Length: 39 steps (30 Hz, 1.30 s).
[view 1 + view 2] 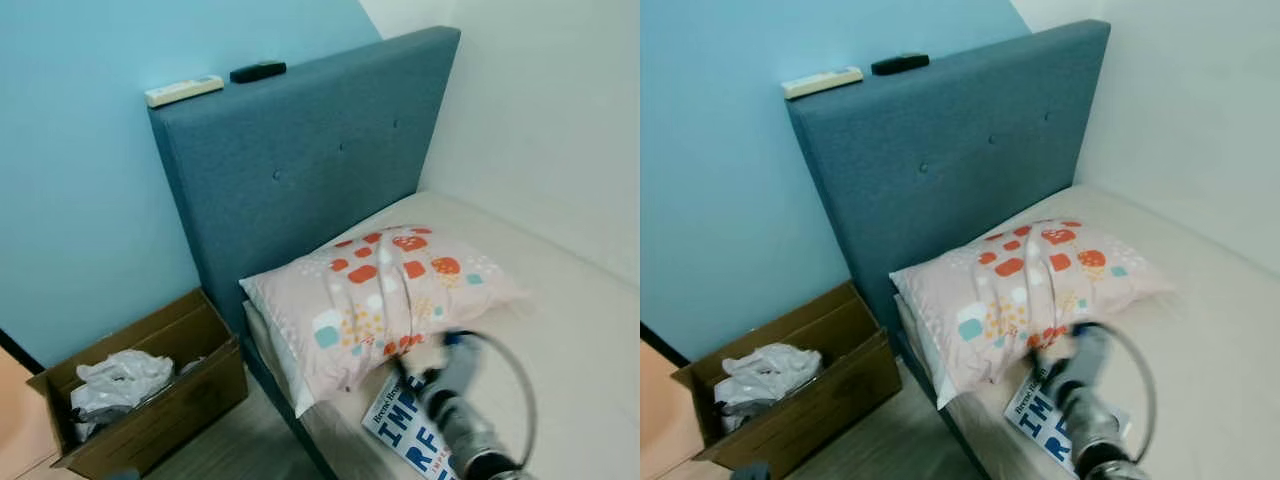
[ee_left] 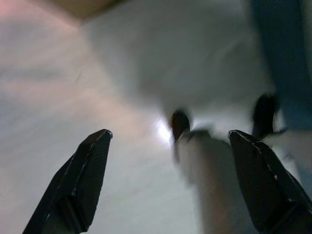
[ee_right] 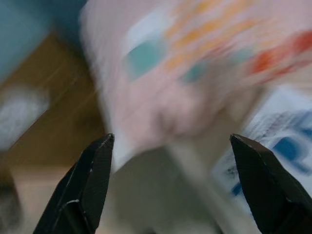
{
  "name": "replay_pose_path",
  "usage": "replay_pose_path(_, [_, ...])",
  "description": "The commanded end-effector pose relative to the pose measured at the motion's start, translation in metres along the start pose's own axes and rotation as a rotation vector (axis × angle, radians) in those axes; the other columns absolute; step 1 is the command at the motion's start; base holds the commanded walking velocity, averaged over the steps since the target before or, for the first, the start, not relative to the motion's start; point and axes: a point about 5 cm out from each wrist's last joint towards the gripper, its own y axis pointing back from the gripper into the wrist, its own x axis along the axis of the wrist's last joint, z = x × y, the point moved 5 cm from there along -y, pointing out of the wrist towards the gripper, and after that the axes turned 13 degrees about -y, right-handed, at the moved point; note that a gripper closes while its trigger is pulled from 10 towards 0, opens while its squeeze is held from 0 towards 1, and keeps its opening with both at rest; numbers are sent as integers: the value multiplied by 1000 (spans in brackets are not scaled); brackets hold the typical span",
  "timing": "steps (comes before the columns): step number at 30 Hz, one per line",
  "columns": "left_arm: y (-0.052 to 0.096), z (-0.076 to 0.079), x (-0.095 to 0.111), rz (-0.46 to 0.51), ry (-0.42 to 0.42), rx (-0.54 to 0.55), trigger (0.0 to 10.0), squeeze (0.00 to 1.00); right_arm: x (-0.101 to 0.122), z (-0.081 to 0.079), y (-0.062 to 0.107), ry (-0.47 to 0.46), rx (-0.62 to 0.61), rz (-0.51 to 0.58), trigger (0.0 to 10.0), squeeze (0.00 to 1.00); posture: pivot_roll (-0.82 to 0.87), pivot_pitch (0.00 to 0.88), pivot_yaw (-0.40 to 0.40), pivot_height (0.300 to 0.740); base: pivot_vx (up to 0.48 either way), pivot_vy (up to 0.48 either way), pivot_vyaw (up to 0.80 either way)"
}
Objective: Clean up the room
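At the lower centre-right of the head views, a white book with large blue letters (image 1: 405, 432) lies flat on the beige mattress of the bed (image 1: 570, 330), its upper edge just beside the lower corner of the pink pillow patterned with red, orange and teal blocks (image 1: 375, 295). The right claw (image 3: 170, 195), on its silver arm (image 1: 460, 415), hangs directly over this book; in the right wrist view its two black fingers (image 3: 85, 187) stand wide apart with nothing between them. The book lies ahead of and below the right claw, toward one fingertip, with the pillow edge beyond. Its long axis appears to run diagonally, from the pillow corner toward the lower edge of the frame. The right arm is judged the nearer one, so a short descent should reach the book.

The left claw (image 2: 170, 195) has its fingers likewise spread and empty, pointing down at pale blurred flooring.

At lower left, an open brown cardboard box (image 1: 190, 395) stands on the floor beside the bed and holds crumpled white plastic bags (image 1: 115, 385). In the upper left, a white remote control (image 1: 183, 91) and a black remote control (image 1: 257, 71) rest on the top edge of the blue-grey upholstered headboard (image 1: 300, 170).
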Motion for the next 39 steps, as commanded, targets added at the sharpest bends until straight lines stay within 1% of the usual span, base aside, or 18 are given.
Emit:
replay_pose_path(1, [0,1,-2,-14,39,21,10000,0,-31,5,6,119,-13,-135,10000,0,-28,22,-9,726,0,0,0])
replay_pose_path(2, [-2,0,7,6,48,31,10000,0,-51,14,11,201,-67,-219,10000,0,-28,15,-10,726,0,0,0])
replay_pose_path(3, [-2,0,7,6,48,31,10000,0,-51,14,11,201,-67,-219,10000,0,-28,15,-10,726,0,0,0])
replay_pose_path(4, [-3,-1,14,20,55,41,10000,0,-64,29,19,240,-151,-277,10000,0,-29,7,-13,726,0,0,0])
replay_pose_path(5, [-3,-2,18,26,58,47,10000,0,-70,39,24,251,-206,-305,10000,0,-30,5,-14,726,0,0,0])
replay_pose_path(7, [-3,-2,18,26,58,47,10000,0,-70,39,24,251,-206,-305,10000,0,-30,5,-14,726,0,0,0])
replay_pose_path(8, [-4,-2,20,31,60,48,10000,0,-71,48,28,219,-248,-308,10000,0,-32,0,-15,726,0,0,0])
replay_pose_path(10, [-4,-1,18,24,68,54,10000,0,-66,66,35,121,-342,-267,10000,0,-32,0,-19,726,0,0,0])
replay_pose_path(11, [-4,-1,18,24,68,54,10000,0,-66,66,35,121,-342,-267,10000,0,-32,0,-19,726,0,0,0])
replay_pose_path(13, [-3,0,11,-2,68,61,10000,0,-62,77,40,48,-400,-230,10000,0,-32,0,-20,726,0,0,0])
replay_pose_path(17, [-2,-1,6,-18,72,69,10000,0,-60,79,41,21,-406,-213,10000,0,-21,0,-26,726,0,0,0])
replay_pose_path(19, [-2,-2,3,-24,77,76,10000,0,-63,77,41,53,-401,-232,10000,0,-9,0,-36,726,0,0,0])
replay_pose_path(28, [-1,-4,0,-37,88,86,10000,0,-72,75,42,81,-399,-267,10000,0,0,0,-39,726,0,0,0])
replay_pose_path(32, [-1,-2,-3,-53,80,80,10000,0,-73,76,43,80,-404,-270,10000,0,-5,0,-36,726,0,0,0])
replay_pose_path(35, [-1,1,-4,-59,73,74,10000,0,-74,77,44,78,-408,-271,10000,0,-5,0,-36,726,-262,0,0])
replay_pose_path(36, [-1,4,-5,-63,69,65,10000,0,-75,78,45,76,-411,-273,10000,0,-6,0,-37,726,-262,0,0])
replay_pose_path(38, [-1,4,-5,-63,69,65,10000,0,-75,78,45,76,-411,-273,10000,0,-6,0,-37,726,-262,0,0])
replay_pose_path(39, [-2,7,-5,-65,67,59,10000,0,-76,79,45,76,-413,-275,10000,0,-3,0,-39,726,-262,0,0])
